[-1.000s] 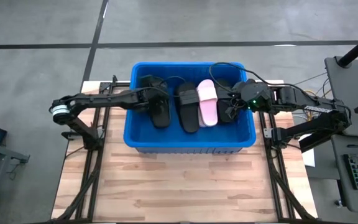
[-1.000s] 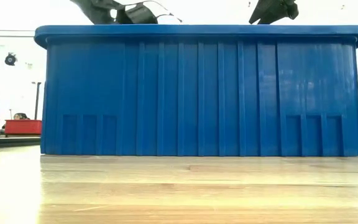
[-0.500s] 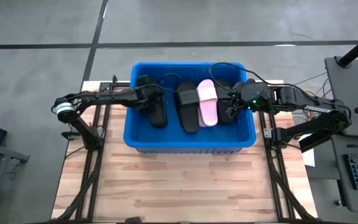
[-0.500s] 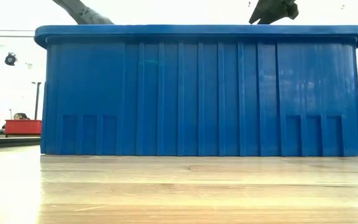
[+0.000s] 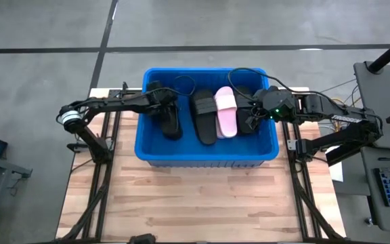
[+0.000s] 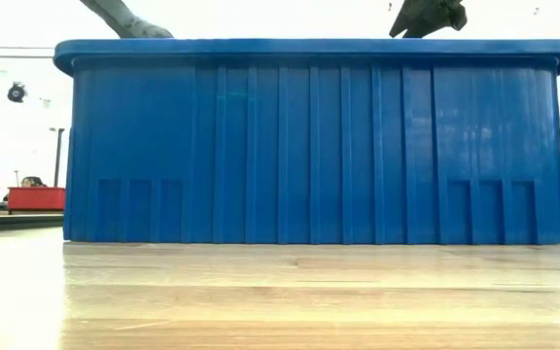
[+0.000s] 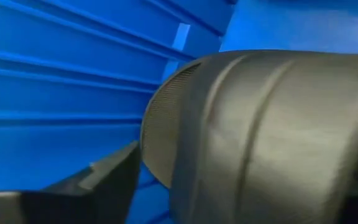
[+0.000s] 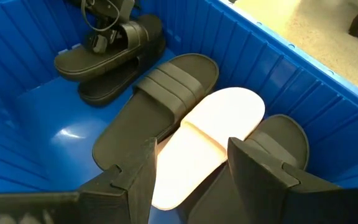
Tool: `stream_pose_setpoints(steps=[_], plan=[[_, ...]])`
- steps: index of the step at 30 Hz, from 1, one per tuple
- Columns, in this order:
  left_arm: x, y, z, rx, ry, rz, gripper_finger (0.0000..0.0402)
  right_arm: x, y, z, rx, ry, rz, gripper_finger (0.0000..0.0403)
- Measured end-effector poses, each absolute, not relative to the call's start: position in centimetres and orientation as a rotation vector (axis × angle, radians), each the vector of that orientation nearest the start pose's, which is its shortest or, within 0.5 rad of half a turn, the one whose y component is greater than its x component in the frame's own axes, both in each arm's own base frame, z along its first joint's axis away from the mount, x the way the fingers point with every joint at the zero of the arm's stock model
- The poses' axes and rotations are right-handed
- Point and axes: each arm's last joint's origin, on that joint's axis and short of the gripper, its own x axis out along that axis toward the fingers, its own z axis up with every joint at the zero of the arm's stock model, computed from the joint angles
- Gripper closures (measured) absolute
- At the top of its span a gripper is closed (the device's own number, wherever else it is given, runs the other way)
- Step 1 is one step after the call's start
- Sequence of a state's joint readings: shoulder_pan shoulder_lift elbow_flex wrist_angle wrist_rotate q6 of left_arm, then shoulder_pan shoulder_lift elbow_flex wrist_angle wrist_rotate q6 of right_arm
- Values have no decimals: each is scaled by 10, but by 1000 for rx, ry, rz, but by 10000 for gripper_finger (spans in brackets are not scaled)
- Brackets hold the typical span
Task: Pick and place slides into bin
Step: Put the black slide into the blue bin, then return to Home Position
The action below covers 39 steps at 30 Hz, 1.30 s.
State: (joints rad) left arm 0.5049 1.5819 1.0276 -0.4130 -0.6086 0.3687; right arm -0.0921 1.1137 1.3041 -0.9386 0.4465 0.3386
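Wood-slat table [image 5: 195,203] on grey floor carries the blue bin [image 5: 205,157] holding our black and pink slides [image 5: 225,112]. Left gripper [image 5: 160,100] reaches inside, fingers parted beside a black slide [image 5: 170,122]; right gripper [image 5: 249,115] hovers half-open, empty.

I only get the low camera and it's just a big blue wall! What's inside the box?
Observer: Slides. From above, the bin holds black slides and two pale pink slides.
Operator: Where are the pink ones?
Observer: Right of the middle, with a black slide beside them.
Operator: Are the hands in there too?
Observer: The left hand sits over a black slide at the bin's left. The right hand hangs over the right side, fingers apart, holding nothing.
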Motion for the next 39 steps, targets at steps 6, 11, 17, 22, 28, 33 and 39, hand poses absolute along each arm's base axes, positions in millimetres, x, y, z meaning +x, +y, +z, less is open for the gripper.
stream_pose_setpoints(steps=[6,11,17,22,28,33,39], plan=[[267,164,230,217,1196,806,24,199,-31,382,181,649,-631,216],[266,159,242,95,1223,690,3,199,-31,382,178,650,-631,216],[267,152,263,22,1239,635,2,200,-31,382,146,660,-619,216],[269,145,294,-110,1148,566,2,200,-31,382,114,670,-607,216],[296,132,349,-437,553,500,22,201,-32,384,25,665,-623,216],[322,117,394,-445,3,352,109,204,-36,392,-114,602,-704,216],[323,84,434,-291,-320,198,276,203,-39,396,-195,585,-811,216]])
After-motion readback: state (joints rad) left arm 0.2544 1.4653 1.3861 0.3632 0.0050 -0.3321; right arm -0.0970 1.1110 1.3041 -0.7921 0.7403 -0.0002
